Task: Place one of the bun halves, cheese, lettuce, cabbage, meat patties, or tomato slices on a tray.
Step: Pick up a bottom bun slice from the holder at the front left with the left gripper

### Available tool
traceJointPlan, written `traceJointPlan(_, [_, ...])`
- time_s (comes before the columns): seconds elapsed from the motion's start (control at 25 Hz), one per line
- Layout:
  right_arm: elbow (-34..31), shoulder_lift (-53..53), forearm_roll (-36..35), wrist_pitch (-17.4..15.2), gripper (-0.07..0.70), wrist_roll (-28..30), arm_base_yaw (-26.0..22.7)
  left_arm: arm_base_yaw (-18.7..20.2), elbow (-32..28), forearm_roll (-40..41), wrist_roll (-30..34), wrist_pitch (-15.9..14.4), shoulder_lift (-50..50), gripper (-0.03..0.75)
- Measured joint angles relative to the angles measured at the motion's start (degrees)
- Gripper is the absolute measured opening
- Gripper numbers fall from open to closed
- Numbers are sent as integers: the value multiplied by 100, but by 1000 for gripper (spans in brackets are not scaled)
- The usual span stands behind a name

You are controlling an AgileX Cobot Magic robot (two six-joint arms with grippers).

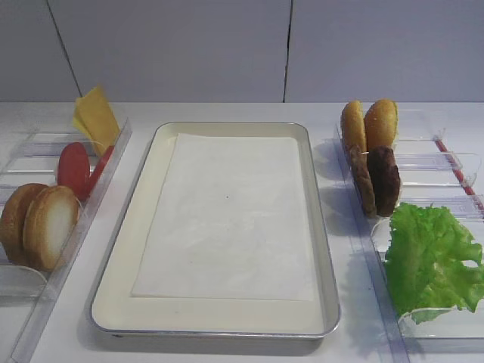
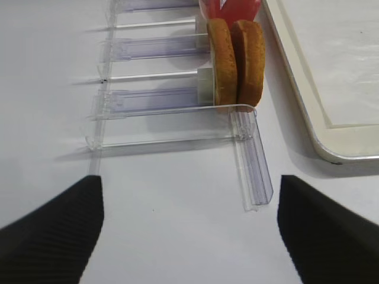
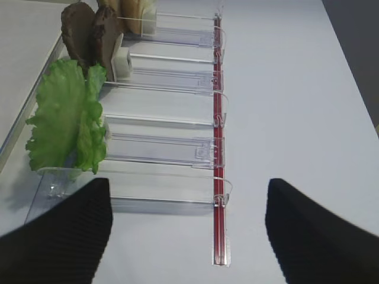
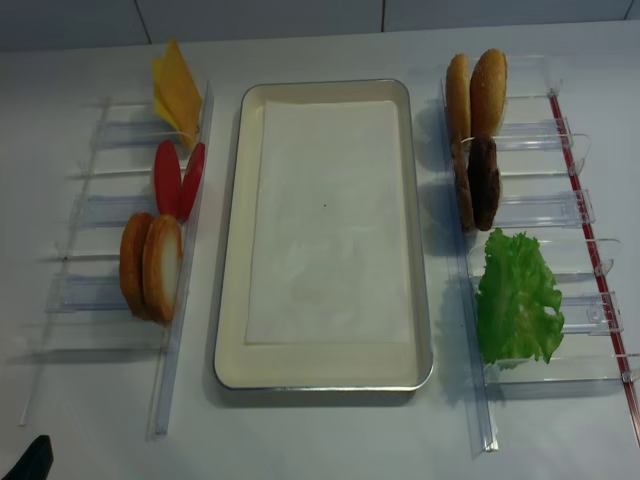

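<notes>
While neither arm reaches into the front high view, the tray lies mid-table holding only its paper liner. In the clear holder along its left edge stand the cheese at the far end, then the tomato slices, then the bun halves nearest the front, whose cut face shows whitish. In the right holder stand a golden bun pair, the meat patties and the lettuce – its lower edge is blurred behind plastic.

In the right wrist view, the right gripper hangs over bare table at the holder's near end, fingers spread wide and empty; only their dark tips show, cut by the picture's edge. The lettuce and patties sit upper left, the buns behind them partly cropped.

In the left wrist view, the left gripper is likewise wide apart with nothing between its tips, the bun halves ahead, the tomato cut off at the top.

The overhead view repeats the layout – just a dark scrap of the left arm at the bottom-left corner.
</notes>
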State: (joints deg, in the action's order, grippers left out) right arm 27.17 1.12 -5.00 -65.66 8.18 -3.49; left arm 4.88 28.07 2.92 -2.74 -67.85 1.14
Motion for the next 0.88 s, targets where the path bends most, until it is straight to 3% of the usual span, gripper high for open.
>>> traceJointPlan(0.52, [0,0,0,0,533,0,0,0,52,-292,0,-52,-77,560])
traceJointPlan(0.88, [0,0,0,0,533,0,0,0,721,-1252,445,-96,-1615,532])
